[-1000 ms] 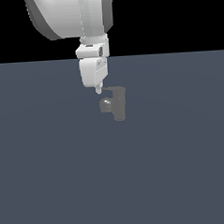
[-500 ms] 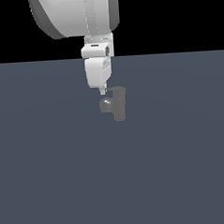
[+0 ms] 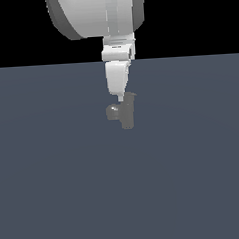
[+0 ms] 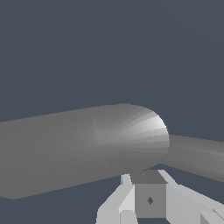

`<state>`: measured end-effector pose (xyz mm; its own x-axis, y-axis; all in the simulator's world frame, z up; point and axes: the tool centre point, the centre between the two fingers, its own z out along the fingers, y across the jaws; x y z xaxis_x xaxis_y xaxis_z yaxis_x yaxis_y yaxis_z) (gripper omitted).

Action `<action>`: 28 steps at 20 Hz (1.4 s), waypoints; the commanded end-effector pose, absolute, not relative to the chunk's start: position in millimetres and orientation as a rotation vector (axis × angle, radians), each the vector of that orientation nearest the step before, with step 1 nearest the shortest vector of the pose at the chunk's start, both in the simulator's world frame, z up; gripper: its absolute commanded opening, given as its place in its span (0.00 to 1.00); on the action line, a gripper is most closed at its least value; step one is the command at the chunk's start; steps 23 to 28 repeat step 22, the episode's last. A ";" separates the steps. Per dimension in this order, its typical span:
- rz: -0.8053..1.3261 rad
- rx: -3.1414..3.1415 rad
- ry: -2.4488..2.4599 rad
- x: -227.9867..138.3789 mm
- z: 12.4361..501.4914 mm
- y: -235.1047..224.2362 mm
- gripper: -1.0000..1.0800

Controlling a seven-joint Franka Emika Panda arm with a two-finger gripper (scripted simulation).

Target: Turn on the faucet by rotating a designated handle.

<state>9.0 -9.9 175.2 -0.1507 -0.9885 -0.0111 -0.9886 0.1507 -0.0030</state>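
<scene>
The faucet (image 3: 127, 116) is a small dull-grey tap standing on the flat grey-blue floor, with its rounded spout knob (image 3: 112, 112) pointing to the exterior view's left. The handle (image 3: 131, 96) is a short grey lever at the faucet's top. My gripper (image 3: 120, 98) hangs straight down with its fingers together, its tip against the top of the faucet right beside the handle. In the wrist view the faucet (image 4: 87, 144) fills the middle as a thick rounded cylinder, a thinner grey bar (image 4: 197, 155) runs off from it, and my gripper (image 4: 146, 177) touches the rounded end.
The flat grey-blue floor (image 3: 56, 195) spreads around the faucet in all directions. The white arm (image 3: 100, 12) comes down from above the faucet. Nothing else shows.
My gripper has moved to the exterior view's right and slightly down, from beside the spout knob's upper left to the top of the faucet by the handle. The faucet's handle has turned and no longer sticks out to the left.
</scene>
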 end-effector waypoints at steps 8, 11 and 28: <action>0.004 -2.021 2.395 21.5 174.8 -50.8 0.00; 0.003 -2.016 2.402 25.4 174.4 -64.4 0.00; 0.000 -1.998 2.424 37.3 173.3 -108.5 0.00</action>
